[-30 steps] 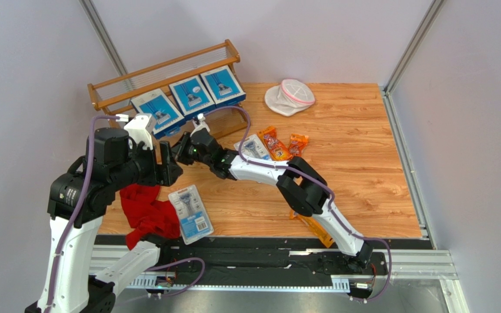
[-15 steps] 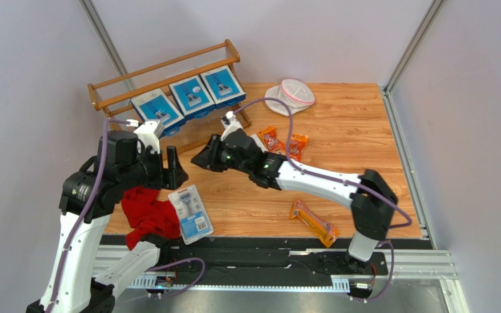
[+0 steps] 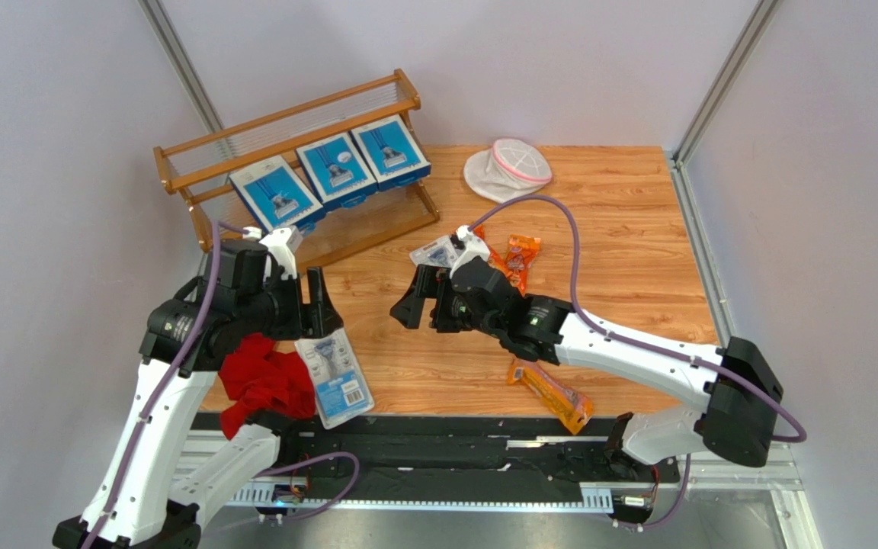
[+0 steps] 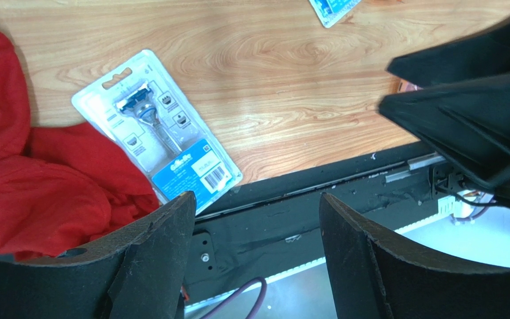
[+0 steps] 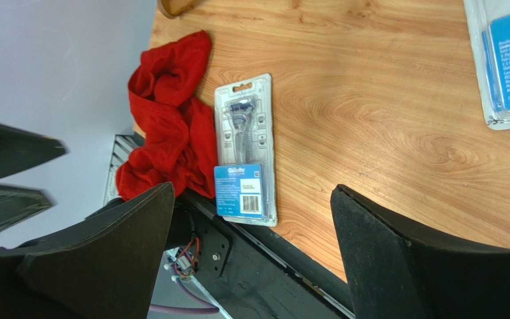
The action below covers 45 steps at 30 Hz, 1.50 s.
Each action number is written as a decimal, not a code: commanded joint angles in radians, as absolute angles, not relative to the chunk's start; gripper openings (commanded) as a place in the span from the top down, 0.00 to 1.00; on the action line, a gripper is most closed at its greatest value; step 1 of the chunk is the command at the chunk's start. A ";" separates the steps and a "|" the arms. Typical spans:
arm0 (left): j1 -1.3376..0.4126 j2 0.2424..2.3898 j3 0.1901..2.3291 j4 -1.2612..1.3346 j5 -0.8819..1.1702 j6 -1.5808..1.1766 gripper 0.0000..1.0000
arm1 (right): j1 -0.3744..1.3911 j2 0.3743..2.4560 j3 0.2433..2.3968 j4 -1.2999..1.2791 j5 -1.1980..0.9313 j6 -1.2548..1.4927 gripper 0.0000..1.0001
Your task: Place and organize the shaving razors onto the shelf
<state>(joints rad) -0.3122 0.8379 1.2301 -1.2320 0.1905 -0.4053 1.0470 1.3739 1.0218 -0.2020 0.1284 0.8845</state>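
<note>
Top external: left end effector point(image 3: 313, 315) spread wide, nothing in it. Right end effector point(image 3: 418, 309) also spread, empty. Both hang over wood-grain desk point(image 3: 638, 286), apart, tips facing each other.

Clear blister pack w/ blue label point(image 3: 335, 372) lies flat on desk just below left end effector, its edge touching crumpled red cloth point(image 3: 260, 383).

Left wrist: pack ahead of fingers point(image 4: 151, 266), unheld. Right wrist: same pack seen between spread fingers point(image 5: 397, 252), not touched.

Brown wooden two-tier shelf point(image 3: 295, 124) stands beyond left end effector, three flat blue boxes point(image 3: 337, 168) in a row on it.

Second blister pack point(image 3: 438, 252) and narrow orange bags point(image 3: 520, 252) lie just behind right end effector.
</note>
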 commanded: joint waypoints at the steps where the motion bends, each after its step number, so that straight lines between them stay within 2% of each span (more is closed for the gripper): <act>1: -0.307 0.845 1.149 -1.148 0.198 -0.489 0.25 | 1.052 1.299 1.014 -0.206 0.178 0.862 0.08; 7: -0.307 0.894 0.912 -1.031 0.169 -0.580 0.30 | 1.052 1.258 0.954 -0.190 0.176 0.893 0.07; 15: -0.308 0.985 0.836 -0.971 0.106 -0.690 0.39 | 1.052 1.227 0.910 -0.170 0.176 0.900 0.08; 24: -0.308 1.109 0.726 -0.841 0.045 -0.727 0.39 | 1.052 1.253 0.893 -0.129 0.133 0.911 0.09; 41: -0.308 1.219 0.574 -0.690 -0.072 -0.775 0.42 | 1.052 1.312 0.871 -0.064 0.069 0.922 0.09; 44: -0.308 1.229 0.574 -0.670 -0.080 -0.759 0.48 | 1.051 1.321 0.870 -0.057 0.063 0.922 0.09; 45: -0.308 1.235 0.580 -0.667 -0.080 -0.758 0.55 | 1.051 1.322 0.868 -0.057 0.060 0.922 0.09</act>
